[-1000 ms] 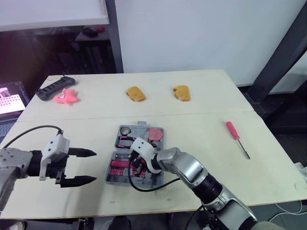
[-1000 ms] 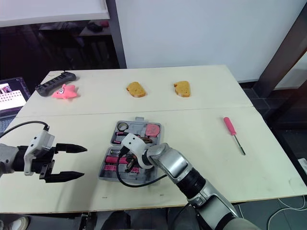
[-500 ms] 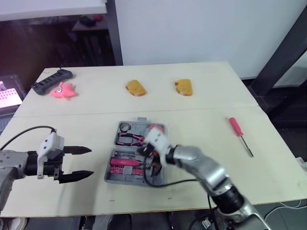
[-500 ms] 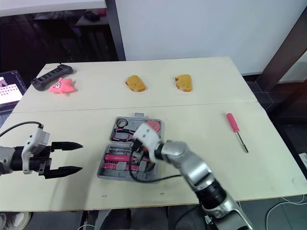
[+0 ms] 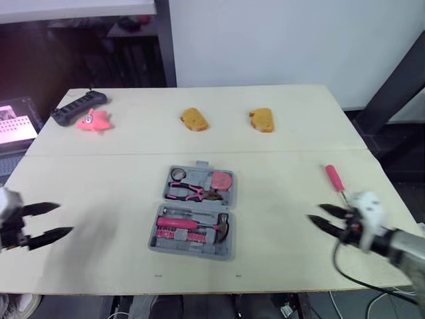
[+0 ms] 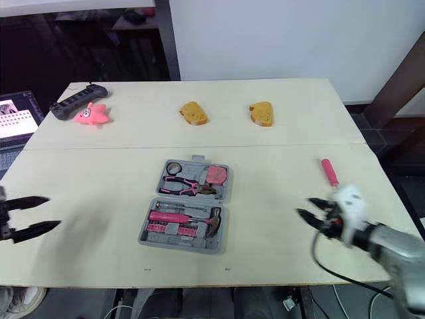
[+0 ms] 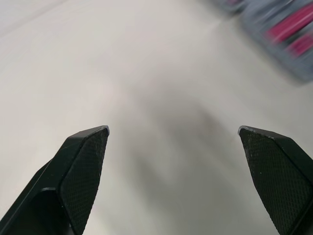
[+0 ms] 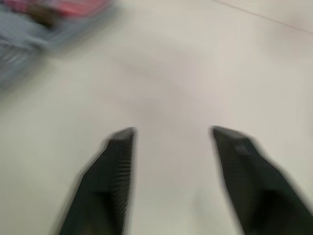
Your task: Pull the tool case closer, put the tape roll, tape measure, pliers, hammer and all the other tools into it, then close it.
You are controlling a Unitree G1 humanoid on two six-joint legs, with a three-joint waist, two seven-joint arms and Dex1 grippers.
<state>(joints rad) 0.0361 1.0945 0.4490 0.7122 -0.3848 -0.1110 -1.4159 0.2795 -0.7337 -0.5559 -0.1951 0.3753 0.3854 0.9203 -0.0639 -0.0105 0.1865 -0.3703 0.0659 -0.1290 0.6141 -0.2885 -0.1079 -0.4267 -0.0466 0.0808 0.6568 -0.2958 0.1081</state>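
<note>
The grey tool case point(image 5: 194, 211) lies open in the middle of the table. In it are a tape roll point(image 5: 177, 174), pink-handled pliers point(image 5: 186, 192), a pink tape measure point(image 5: 220, 181) and a pink-handled hammer point(image 5: 192, 224). A pink screwdriver point(image 5: 334, 179) lies on the table to the right of the case. My right gripper point(image 5: 315, 213) hovers open and empty just in front of the screwdriver, well right of the case. At the table's left edge my left gripper point(image 5: 65, 218) is open, holding nothing. The case appears blurred in the left wrist view point(image 7: 288, 34) and in the right wrist view point(image 8: 44, 24).
Two yellow bread pieces point(image 5: 194, 119) point(image 5: 262, 119) lie on the far half of the table. A pink toy point(image 5: 94, 120) and a black power strip point(image 5: 78, 107) sit at the far left corner. A lit screen point(image 5: 16, 123) stands off the table's left side.
My right gripper left the case, swung right to near the screwdriver and opened. My left gripper drew back to the left edge. The camera shifted a little.
</note>
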